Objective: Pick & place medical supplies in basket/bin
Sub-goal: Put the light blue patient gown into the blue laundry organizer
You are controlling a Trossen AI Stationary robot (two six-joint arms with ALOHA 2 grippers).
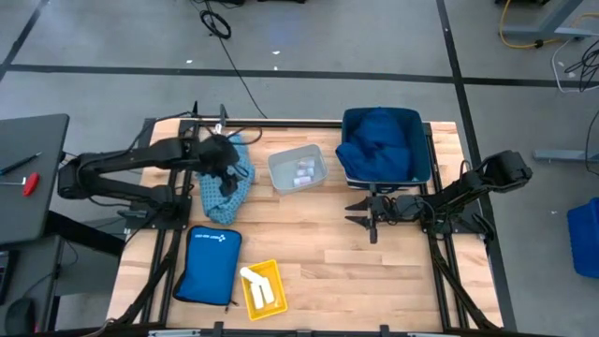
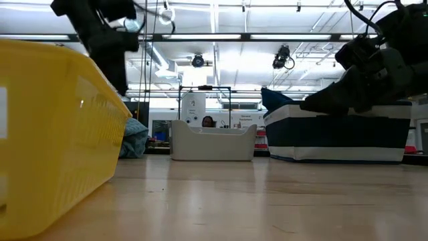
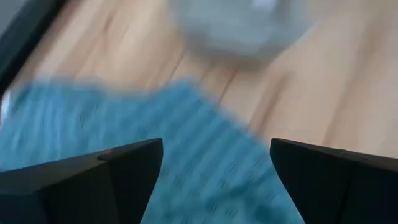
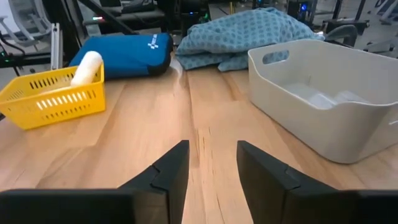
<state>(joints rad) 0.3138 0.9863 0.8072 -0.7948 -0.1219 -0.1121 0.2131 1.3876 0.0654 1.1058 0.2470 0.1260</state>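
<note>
Cloth with the light blue pattern (image 1: 227, 185) lies crumpled near the left edge of the table, toward the far side, and it is the piece to pick next. The left gripper (image 1: 223, 159) hangs right above it with jaws spread wide, holding nothing; the left wrist view shows the fabric (image 3: 155, 137) between and under the two fingers. I judge that the step is the pick of this cloth: the next move asks the gripper to go down into the folds, pinch a good bunch, and carry it to a container.

The navy cloth (image 1: 379, 145) already fills the dark bin (image 1: 426, 150) at the far right. Small items lie in the grey tub (image 1: 298, 168) just beside the patterned cloth, and a white roll (image 1: 253, 281) rests in the yellow basket (image 1: 262, 285) near the front edge. The bright blue pouch (image 1: 208, 264) lies beside that basket.

The right gripper (image 1: 365, 213) waits in front of the bin, jaws partly apart and empty. The tub stands close to the cloth and could be pushed.
</note>
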